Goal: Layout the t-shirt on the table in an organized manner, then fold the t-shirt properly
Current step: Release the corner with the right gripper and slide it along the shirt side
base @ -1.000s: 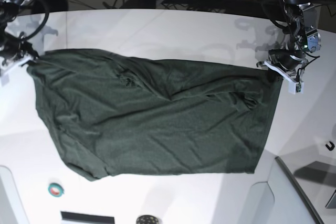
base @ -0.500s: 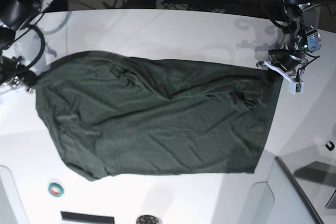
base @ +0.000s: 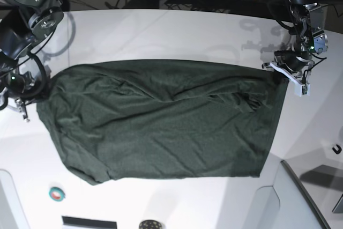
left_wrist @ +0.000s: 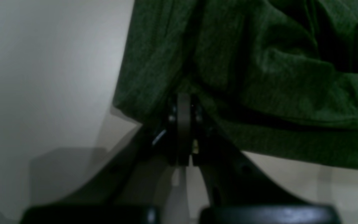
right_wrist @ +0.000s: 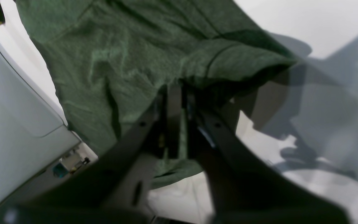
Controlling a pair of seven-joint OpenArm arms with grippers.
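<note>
The right pincer (right_wrist: 176, 93), pinching the t-shirt (base: 161, 122), has shifted across the table; the left pincer (left_wrist: 183, 102) stays clamped.

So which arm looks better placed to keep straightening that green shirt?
Probably the left gripper: its jaws are pinched shut on the t-shirt edge. The right gripper appears to be loosening.

The big green t-shirt (base: 161, 119) covers most of the middle of the white table (base: 161, 30). The far side of the table is bare, so a gripper could pass there. The near strip is mostly bare too, with just a small teal ring (base: 57, 193), a black bar and a dark round object near the left and middle. The right gripper (base: 24, 92) sits at the shirt's left edge. The left gripper (base: 281, 73) blocks the shirt's far right corner.
</note>
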